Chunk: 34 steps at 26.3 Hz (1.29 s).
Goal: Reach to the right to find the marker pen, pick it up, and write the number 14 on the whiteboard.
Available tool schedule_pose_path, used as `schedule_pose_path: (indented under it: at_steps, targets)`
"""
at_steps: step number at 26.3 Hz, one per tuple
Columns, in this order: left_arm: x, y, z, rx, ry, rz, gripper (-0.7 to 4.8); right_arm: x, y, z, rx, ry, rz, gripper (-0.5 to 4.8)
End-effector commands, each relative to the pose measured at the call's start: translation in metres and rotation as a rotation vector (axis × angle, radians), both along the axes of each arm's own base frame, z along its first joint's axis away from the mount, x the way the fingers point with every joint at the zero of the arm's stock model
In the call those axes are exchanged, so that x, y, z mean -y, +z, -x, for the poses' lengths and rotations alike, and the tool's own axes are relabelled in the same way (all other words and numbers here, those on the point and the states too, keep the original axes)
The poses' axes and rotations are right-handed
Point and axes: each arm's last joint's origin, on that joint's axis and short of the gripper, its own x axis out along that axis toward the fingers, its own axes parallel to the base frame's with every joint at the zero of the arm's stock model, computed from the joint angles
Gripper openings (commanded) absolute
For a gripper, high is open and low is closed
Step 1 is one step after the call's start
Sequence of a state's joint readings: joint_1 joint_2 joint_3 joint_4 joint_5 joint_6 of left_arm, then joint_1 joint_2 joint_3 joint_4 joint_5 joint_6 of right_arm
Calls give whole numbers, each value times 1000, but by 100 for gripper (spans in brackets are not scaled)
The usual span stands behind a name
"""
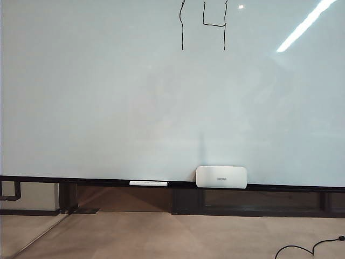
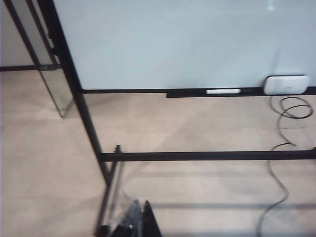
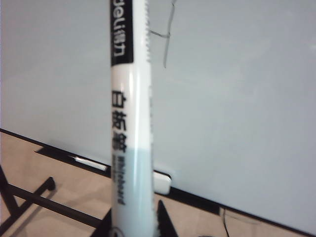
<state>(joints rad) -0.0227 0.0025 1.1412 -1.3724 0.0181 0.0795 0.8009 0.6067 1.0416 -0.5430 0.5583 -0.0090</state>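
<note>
The whiteboard (image 1: 108,97) fills the exterior view, and the number 14 (image 1: 205,24) stands in thin black strokes near its top edge. Neither arm shows in that view. In the right wrist view my right gripper (image 3: 134,229) is shut on the marker pen (image 3: 129,123), a white barrel with a black label standing upright between the fingers. The pen is off the whiteboard (image 3: 237,98), and part of the number 14 (image 3: 167,39) shows just beside it. My left gripper (image 2: 140,219) is low over the floor, far from the whiteboard (image 2: 173,39), jaws together with nothing in them.
On the board's dark ledge (image 1: 81,179) lie a second white pen (image 1: 148,183) and a white rounded box (image 1: 221,176). A black stand frame (image 2: 197,156) crosses the floor below the board. A black cable (image 2: 284,138) trails over the floor at the right.
</note>
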Motion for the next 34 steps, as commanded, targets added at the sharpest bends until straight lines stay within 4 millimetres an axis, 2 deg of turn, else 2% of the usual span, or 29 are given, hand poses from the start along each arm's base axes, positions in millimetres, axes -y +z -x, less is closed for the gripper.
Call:
schedule_pose_path:
  at_steps: [1, 7, 11, 16, 23, 34]
  targets:
    - [7, 3, 0, 26, -17, 54, -6, 18, -10, 18, 21, -28, -26, -2]
    - [16, 9, -2, 91, -17, 97, -6, 43, -31, 41, 37, -28, -56, -2]
    - [24, 11, -17, 131, -69, 128, -6, 50, -42, 48, 12, -18, -71, -2]
    - [26, -1, -43, 89, -71, 169, -6, 49, -54, 47, -34, -3, -57, -2]
    - [22, -6, -65, 132, -55, 159, -6, 41, -76, 44, -64, 82, -53, -2]
    - [10, -43, -118, 120, -90, 189, -6, 37, -111, 44, -69, 198, -84, -1]
